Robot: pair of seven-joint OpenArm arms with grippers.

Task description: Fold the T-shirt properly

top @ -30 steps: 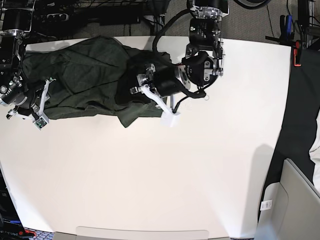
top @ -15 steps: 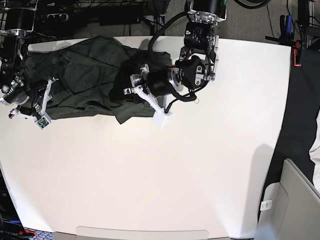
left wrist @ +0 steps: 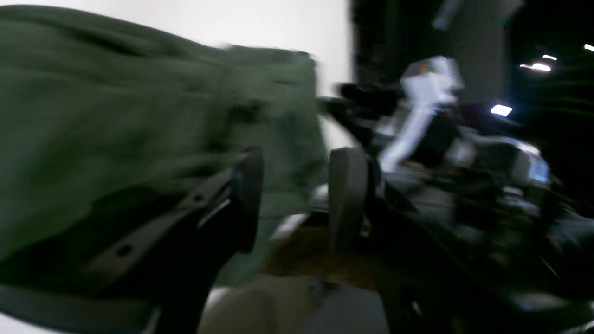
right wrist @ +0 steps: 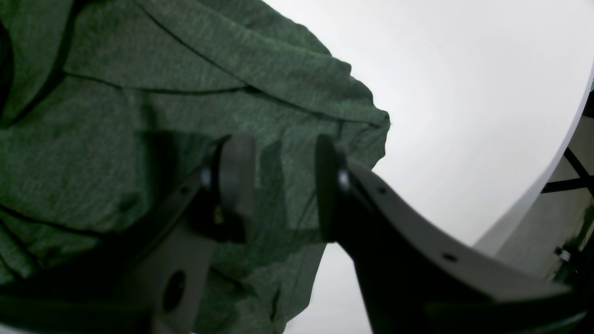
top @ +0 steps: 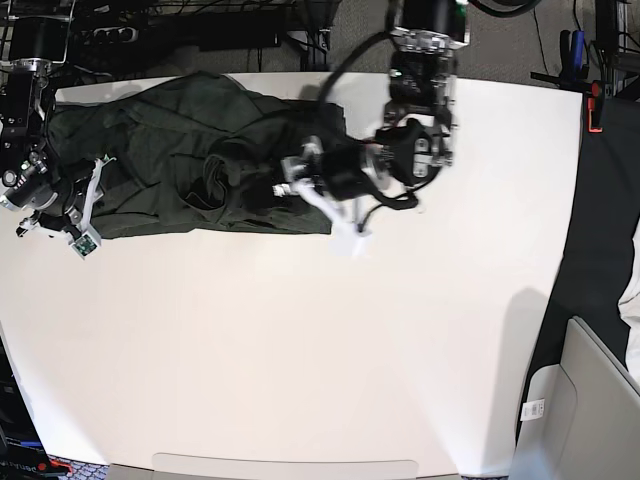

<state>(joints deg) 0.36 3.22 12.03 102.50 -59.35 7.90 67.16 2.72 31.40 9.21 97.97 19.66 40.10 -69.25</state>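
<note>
T-shirt (top: 190, 170) lying bunched along far edge of surface (top: 300, 350) (no neat fold showing); left gripper (left wrist: 294, 199) and right gripper (right wrist: 283, 185) spread, gripping nothing; most folding remaining.

No text, brand, number or sign can be read in any view. The T-shirt (top: 180, 165) is plain, with no print or visible tag. A small white tag (top: 533, 408) sits on the grey thing at the near right corner of the base view, with dark marks far too small to make out. The left wrist view is blurred, and nothing on the arm parts there is legible.
</note>
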